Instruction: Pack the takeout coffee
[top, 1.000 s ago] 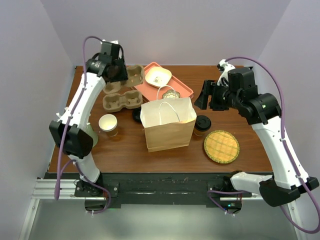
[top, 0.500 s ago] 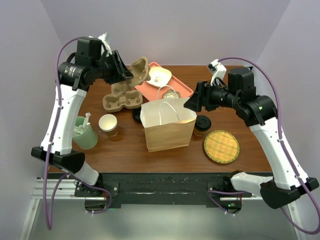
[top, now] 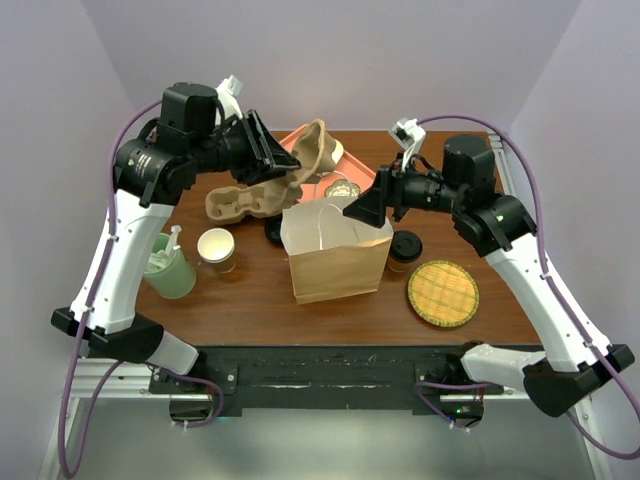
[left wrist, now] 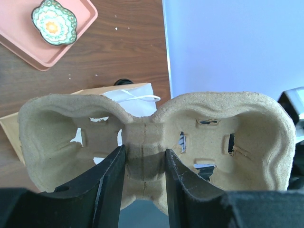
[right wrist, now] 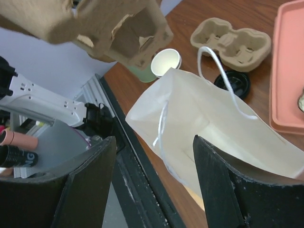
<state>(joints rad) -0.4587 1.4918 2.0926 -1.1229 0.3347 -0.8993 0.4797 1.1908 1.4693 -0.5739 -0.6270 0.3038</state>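
Observation:
The takeout coffee (top: 404, 250), a short brown cup with a black lid, stands on the table against the right side of the open paper bag (top: 335, 252). My right gripper (top: 362, 206) hangs open over the bag's right rim, nothing between its fingers; in the right wrist view it (right wrist: 154, 142) looks down into the bag (right wrist: 213, 123). My left gripper (top: 285, 165) is shut on the middle web of a cardboard cup carrier (top: 312, 152), held tilted in the air behind the bag. The left wrist view shows its fingers (left wrist: 114, 166) pinching that carrier (left wrist: 156, 121).
A second cardboard carrier (top: 245, 200) lies behind the bag at the left, and a loose black lid (top: 273, 230) is beside the bag. A lidless cup (top: 216, 248) and a green cup (top: 170, 265) stand at the left. Pink tray (top: 345, 178) at the back, woven coaster (top: 442, 293) at the right.
The left arm has lifted one carrier off the table and swung it right, toward the bag. The right gripper has moved left and now hangs over the bag's mouth.

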